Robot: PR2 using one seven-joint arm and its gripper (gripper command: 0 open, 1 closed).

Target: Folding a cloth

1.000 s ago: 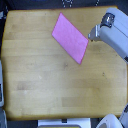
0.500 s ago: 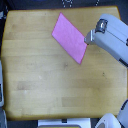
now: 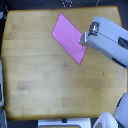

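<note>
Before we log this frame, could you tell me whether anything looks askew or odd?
Only mildly: the cloth lies flat but diagonal to the table edges. The gripper sits at its right edge; no damage shows.

The pink cloth [image 3: 69, 38] lies flat and tilted on the wooden table [image 3: 45, 80], the claw [image 3: 83, 40] at its right edge.

From my remote station the feed is low-resolution and soft throughout; edges smear. Lighting is even and moderately bright, with no harsh glare on the bench [image 3: 45, 85]. The pincer [image 3: 84, 39] is blurred, casting a faint dark shadow just beneath it onto the cloth [image 3: 67, 36].
</note>
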